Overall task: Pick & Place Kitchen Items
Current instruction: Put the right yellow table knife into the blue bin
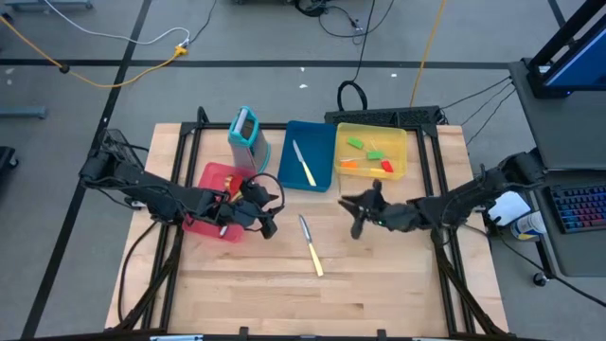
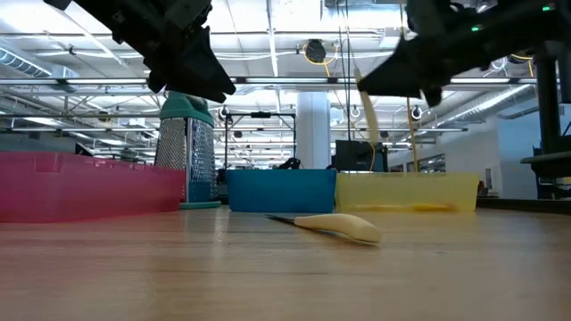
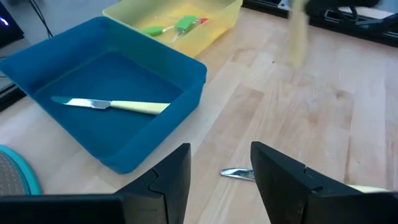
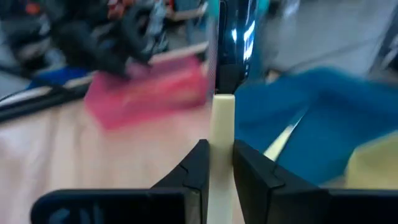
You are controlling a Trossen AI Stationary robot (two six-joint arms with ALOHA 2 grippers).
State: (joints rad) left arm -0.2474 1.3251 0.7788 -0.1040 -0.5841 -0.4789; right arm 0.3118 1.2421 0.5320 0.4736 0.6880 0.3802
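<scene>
A cream-handled knife (image 1: 311,246) lies flat on the bare wooden table (image 1: 379,294), nearest the front edge, between both arms. Above it, the right gripper (image 4: 216,163) hangs in the air, clamped on a 2nd knife (image 4: 222,118) by its cream handle. The left gripper (image 3: 219,167) hovers beside the red tray (image 1: 210,178), fingers apart, holding nothing. Farther back, a 3rd knife (image 1: 304,164) rests in the blue tray (image 1: 322,133), and small spatulas (image 1: 367,152) lie in the yellow tray (image 1: 398,134).

The knife (image 4: 222,155) pinched in the right gripper (image 4: 217,163) runs off the picture's edge, its blade in clear focus. Beyond it, the red tray (image 4: 149,93) is blurred, and the left gripper (image 1: 268,225) partly hides that tray's contents.
</scene>
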